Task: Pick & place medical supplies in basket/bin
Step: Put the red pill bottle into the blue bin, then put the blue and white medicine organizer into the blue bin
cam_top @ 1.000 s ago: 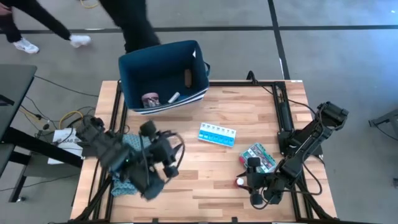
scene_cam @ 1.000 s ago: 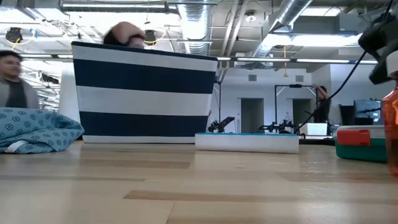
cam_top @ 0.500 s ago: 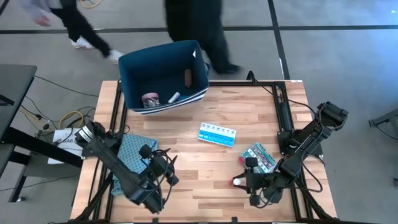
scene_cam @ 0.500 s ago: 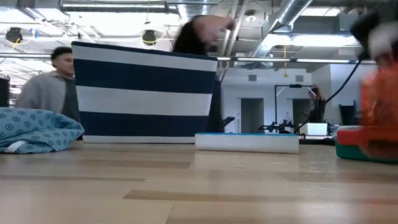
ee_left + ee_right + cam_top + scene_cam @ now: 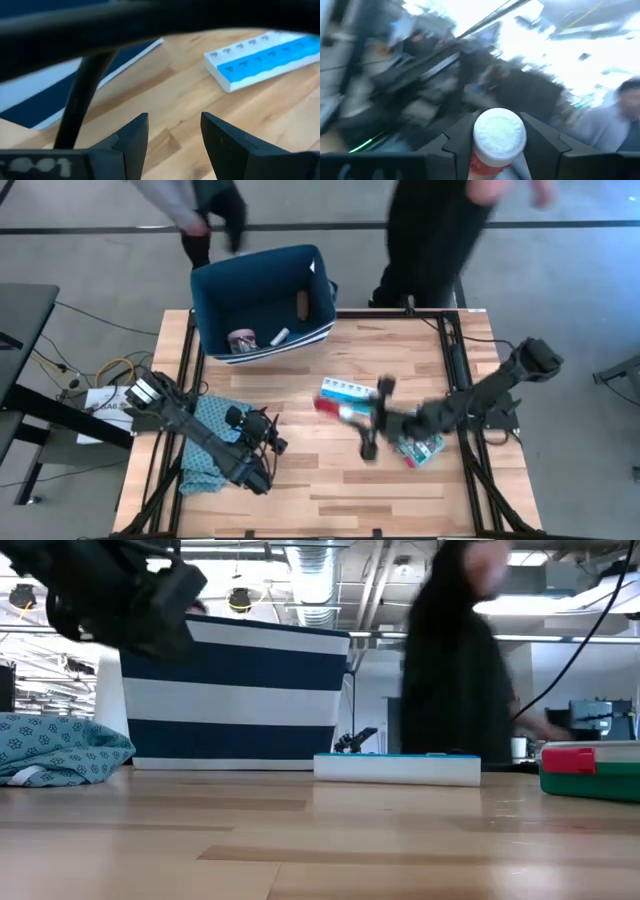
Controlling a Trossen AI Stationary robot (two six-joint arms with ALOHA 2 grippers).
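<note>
The right gripper (image 5: 497, 150) is clamped on the small red-and-white capped bottle (image 5: 497, 137), held between its 2 fingers. The light blue weekly pill organiser (image 5: 348, 388) lies just beyond it, the dark navy fabric bin (image 5: 262, 302) well beyond. The left gripper (image 5: 172, 135), fingers apart and empty, hangs above bare wood, with the organiser ahead of it.

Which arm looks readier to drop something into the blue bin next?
The right. Its claw is shut on the red-white capped item, raised above the table. The left claw is open and empty beside the teal cloth, away from the bin.
</note>
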